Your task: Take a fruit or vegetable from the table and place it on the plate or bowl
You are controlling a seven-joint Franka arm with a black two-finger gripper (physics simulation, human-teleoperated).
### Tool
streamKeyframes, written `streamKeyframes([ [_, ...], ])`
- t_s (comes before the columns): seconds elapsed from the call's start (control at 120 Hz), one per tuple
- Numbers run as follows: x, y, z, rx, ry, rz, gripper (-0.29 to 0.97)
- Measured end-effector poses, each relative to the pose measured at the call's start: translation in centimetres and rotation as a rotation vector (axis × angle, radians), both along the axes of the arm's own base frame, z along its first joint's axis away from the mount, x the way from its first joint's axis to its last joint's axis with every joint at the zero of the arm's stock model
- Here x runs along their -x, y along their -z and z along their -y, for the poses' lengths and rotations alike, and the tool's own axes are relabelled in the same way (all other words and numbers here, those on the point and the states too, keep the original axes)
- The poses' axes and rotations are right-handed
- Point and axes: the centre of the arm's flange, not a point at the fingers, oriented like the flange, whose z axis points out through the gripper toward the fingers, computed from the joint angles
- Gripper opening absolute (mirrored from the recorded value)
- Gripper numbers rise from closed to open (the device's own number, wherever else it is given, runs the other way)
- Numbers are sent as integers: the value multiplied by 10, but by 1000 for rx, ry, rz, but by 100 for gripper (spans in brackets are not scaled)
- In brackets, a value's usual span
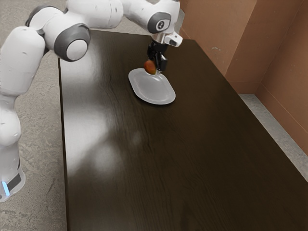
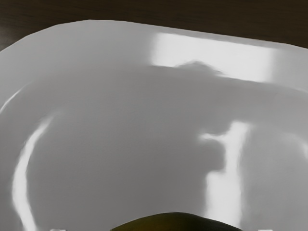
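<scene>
A small orange-red fruit (image 1: 150, 67) hangs just above the far end of a white oval plate (image 1: 154, 89), with my black gripper (image 1: 152, 66) shut on it. The plate lies on the dark wooden table (image 1: 168, 159), toward its far side. In the wrist view the white plate (image 2: 134, 125) lies close below the hand, with the hand's shadow on it. The fruit's rounded top (image 2: 175, 222) shows as a dark blurred shape right under the hand.
The dark table stretches wide toward the near side and the exterior view's right. Brown walls (image 1: 240, 33) rise beyond the table's far right edge. The arm's white base (image 1: 9, 159) stands off the table at the exterior view's left.
</scene>
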Motion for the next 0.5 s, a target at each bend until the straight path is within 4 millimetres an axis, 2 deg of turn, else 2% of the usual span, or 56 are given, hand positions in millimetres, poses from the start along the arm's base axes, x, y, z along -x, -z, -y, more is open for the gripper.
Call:
streamKeyframes([
  [0.092, -5, 14, -4, 16, 15, -6, 41],
  [0.183, -11, 17, -5, 20, 35, 2, 41],
  [0.317, -16, 20, -4, 26, 67, 8, 57],
  [0.5, -19, 17, -3, 24, 103, 19, 65],
])
